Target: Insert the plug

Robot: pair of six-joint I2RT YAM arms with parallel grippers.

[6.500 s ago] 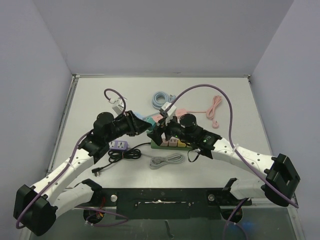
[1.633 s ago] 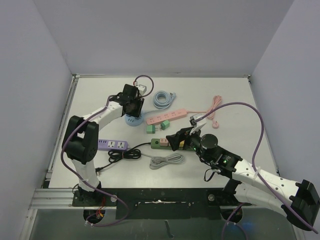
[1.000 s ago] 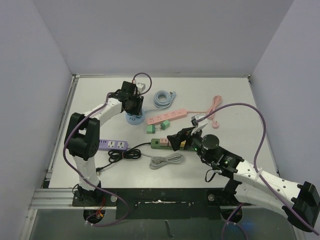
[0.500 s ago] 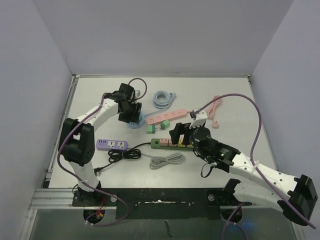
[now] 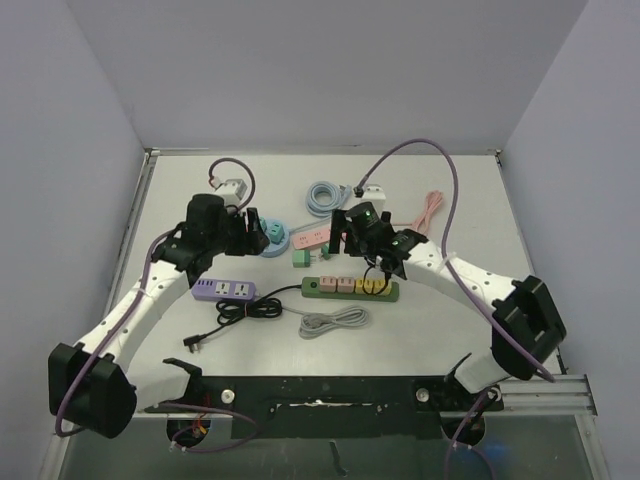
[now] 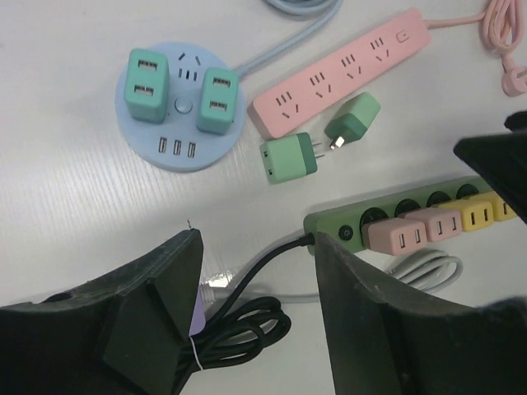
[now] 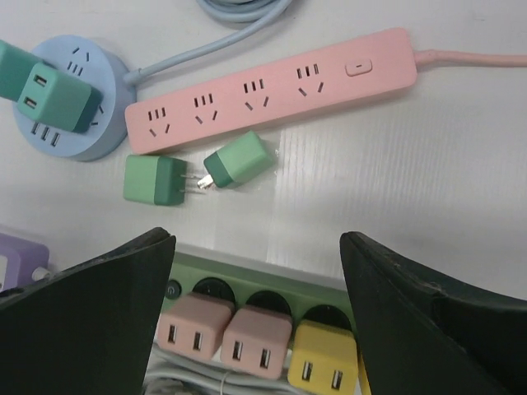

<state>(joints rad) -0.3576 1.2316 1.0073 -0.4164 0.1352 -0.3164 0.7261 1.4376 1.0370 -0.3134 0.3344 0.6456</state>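
Two loose plugs are lying flat between the pink power strip (image 7: 263,86) and the green power strip (image 7: 243,270). They are the square green plug (image 7: 154,180), prongs pointing right, and the tilted green plug (image 7: 239,160) just beside it. The right gripper (image 7: 255,239) is hovering over them, jaws standing wide apart and holding nothing. The left gripper (image 6: 257,239) is likewise gaping and empty. Assessment: each plug is appearing small, light and rigid, with smooth plastic sides likely to slip. Grasping across the flat body faces, clear of the thin prongs, is looking safest.
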